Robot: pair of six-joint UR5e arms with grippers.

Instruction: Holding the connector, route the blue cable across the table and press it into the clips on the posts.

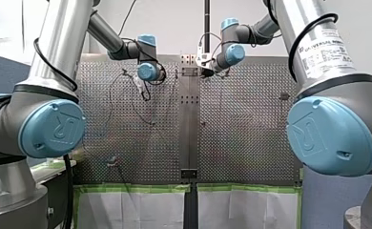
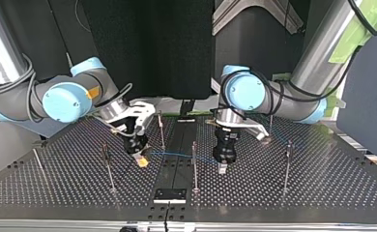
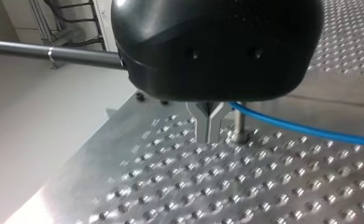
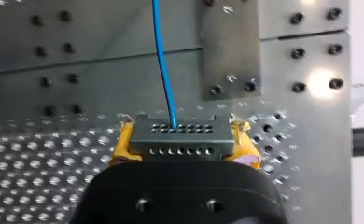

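In the right wrist view my right gripper (image 4: 182, 144) is shut on the grey connector (image 4: 180, 137), which sits between its yellow pads (image 4: 123, 142). The blue cable (image 4: 164, 70) leaves the connector and runs ahead over the table. In the top view my right gripper (image 2: 142, 161) hovers low at centre-left. From there the blue cable (image 2: 177, 155) stretches past a thin post (image 2: 194, 164) to my left gripper (image 2: 222, 167). In the left wrist view the metal fingers (image 3: 203, 123) of my left gripper (image 3: 209, 133) are together. The blue cable (image 3: 306, 129) emerges from behind them, and I cannot tell whether it is pinched.
Several thin posts stand on the perforated table (image 2: 322, 183), among them a post (image 2: 107, 166) at the top view's left, another post (image 2: 161, 128) behind my right gripper and a third post (image 2: 287, 166) at the right. A small black plate (image 2: 169, 195) lies at the near edge.
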